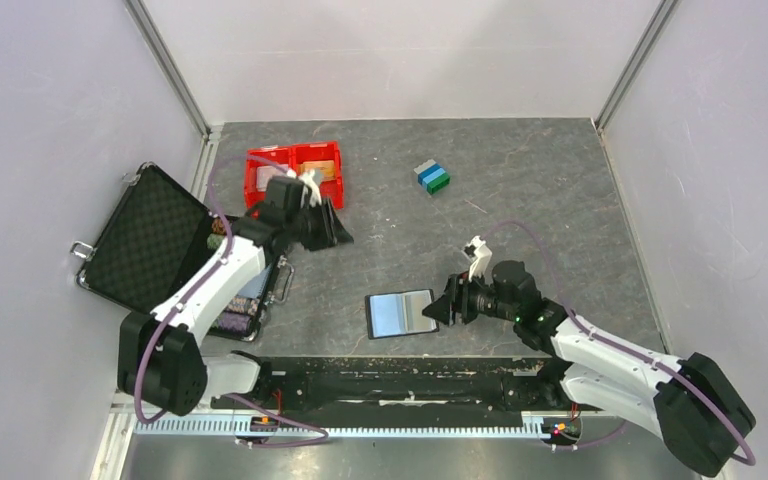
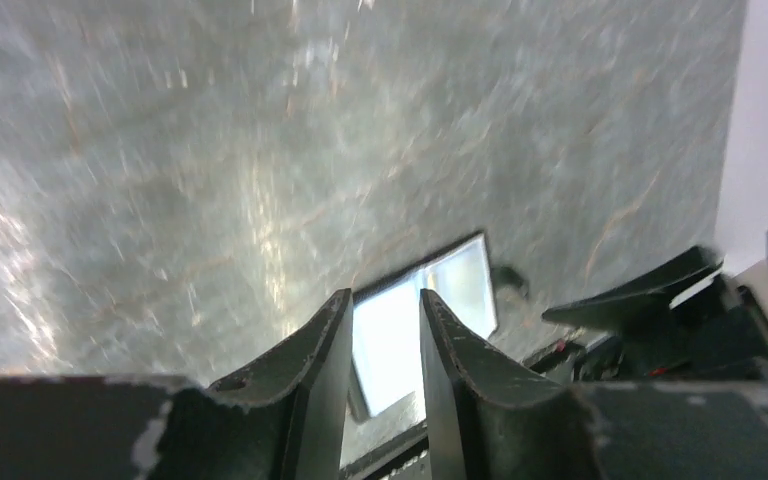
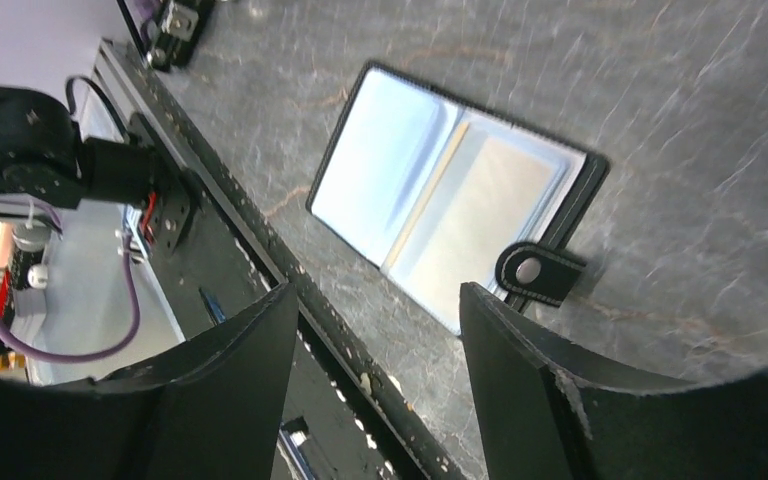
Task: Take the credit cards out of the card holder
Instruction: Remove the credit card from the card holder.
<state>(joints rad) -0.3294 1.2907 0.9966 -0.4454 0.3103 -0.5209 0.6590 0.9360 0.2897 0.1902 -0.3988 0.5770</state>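
The card holder (image 1: 400,313) lies open and flat on the table near the front edge, its glossy blue-grey sleeves facing up. In the right wrist view the holder (image 3: 430,190) shows two pale sleeves and a black snap tab (image 3: 540,271); I cannot tell whether cards sit inside. My right gripper (image 1: 440,300) is open and empty, low beside the holder's right edge, also seen in its own view (image 3: 378,292). My left gripper (image 1: 338,234) hangs above the table by the red tray, narrowly open and empty (image 2: 382,310). An orange card (image 1: 318,170) lies in the tray.
The red two-compartment tray (image 1: 260,186) stands at the back left. A large black foam-lined case (image 1: 145,240) lies open at the left with poker chips (image 1: 240,318). Stacked grey, blue and green blocks (image 1: 431,176) sit at the back. A black rail (image 1: 400,375) runs along the near edge.
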